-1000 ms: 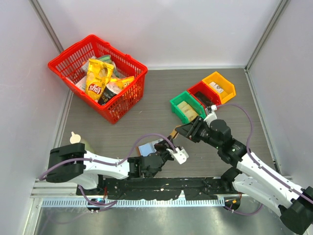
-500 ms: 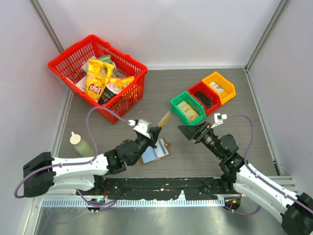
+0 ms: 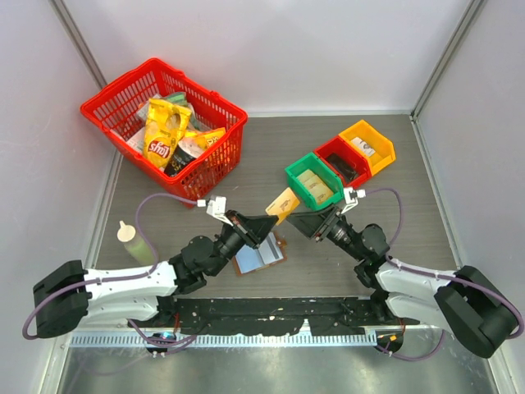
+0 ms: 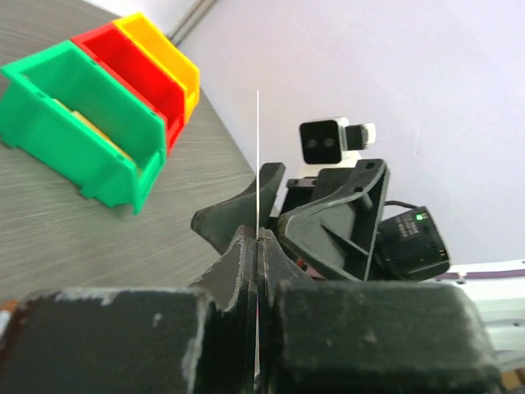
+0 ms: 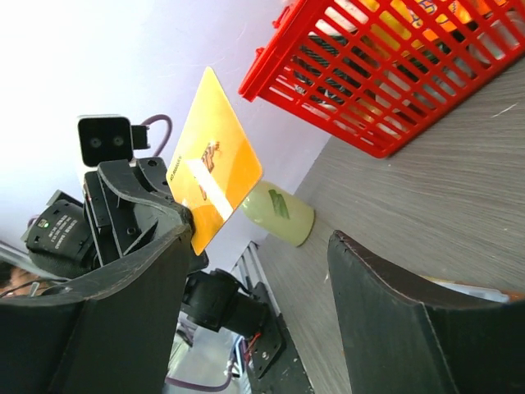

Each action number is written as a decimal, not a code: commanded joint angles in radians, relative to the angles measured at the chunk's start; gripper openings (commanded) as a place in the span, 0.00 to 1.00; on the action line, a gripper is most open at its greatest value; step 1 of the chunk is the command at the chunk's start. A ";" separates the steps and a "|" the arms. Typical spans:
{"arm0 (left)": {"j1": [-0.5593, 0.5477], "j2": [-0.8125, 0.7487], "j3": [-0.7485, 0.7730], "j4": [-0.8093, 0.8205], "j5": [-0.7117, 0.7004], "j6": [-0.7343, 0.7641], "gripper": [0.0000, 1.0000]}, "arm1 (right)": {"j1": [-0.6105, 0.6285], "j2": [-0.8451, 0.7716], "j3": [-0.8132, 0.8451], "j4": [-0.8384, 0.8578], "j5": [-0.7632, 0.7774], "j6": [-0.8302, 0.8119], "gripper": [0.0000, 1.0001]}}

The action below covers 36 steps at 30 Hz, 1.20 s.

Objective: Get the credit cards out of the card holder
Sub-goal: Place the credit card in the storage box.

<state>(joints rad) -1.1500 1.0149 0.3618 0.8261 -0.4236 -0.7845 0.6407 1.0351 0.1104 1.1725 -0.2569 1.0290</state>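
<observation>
Nearest the arm bases, on the grey worktop (image 3: 271, 148): the card holder (image 3: 257, 255), lying open and flat with its pale blue-grey inner faces up and a small brown tab at its far right corner. Apart from both tools. Whether any cards sit inside, cannot tell. To the left, at about the same depth: a pale green bottle (image 3: 135, 244) with a cream cap, standing alone.

Just beyond the holder and raised above it: the left tool (image 3: 269, 220), clamped shut on one of the credit cards (image 3: 283, 202). Pinched by its lower end, tan-yellow, tilted up and away toward the bins. Seen edge-on in the left wrist view, rising from between the pressed-together fingers (image 4: 242, 263). Facing it from the right: the right tool (image 3: 312, 222), jaws spread wide, gripping nothing, close to the card. No contact evident in the right wrist view.

Farther back on the right: a green bin (image 3: 294, 175), a red bin (image 3: 328, 146) and an orange bin (image 3: 385, 152), touching in a diagonal row. Farthest, at the back left: a red basket (image 3: 215, 160) holding yellow snack bags (image 3: 164, 131).
</observation>
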 commanded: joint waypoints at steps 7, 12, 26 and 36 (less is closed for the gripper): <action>0.003 0.040 0.000 0.125 0.055 -0.156 0.00 | 0.005 0.022 0.058 0.266 -0.053 0.009 0.60; 0.003 0.042 -0.004 0.114 0.054 -0.179 0.00 | 0.005 -0.001 0.074 0.216 -0.038 -0.017 0.33; 0.208 -0.231 0.150 -0.713 0.065 -0.067 0.68 | -0.136 -0.234 0.189 -0.446 -0.008 -0.240 0.01; 0.724 -0.383 0.299 -1.281 0.490 0.112 0.95 | -0.367 -0.066 0.503 -1.022 0.085 -0.590 0.01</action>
<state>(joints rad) -0.6056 0.6655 0.6128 -0.1802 -0.1890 -0.7792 0.3424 0.8608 0.5186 0.3721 -0.2142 0.6014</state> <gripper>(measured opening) 0.928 0.031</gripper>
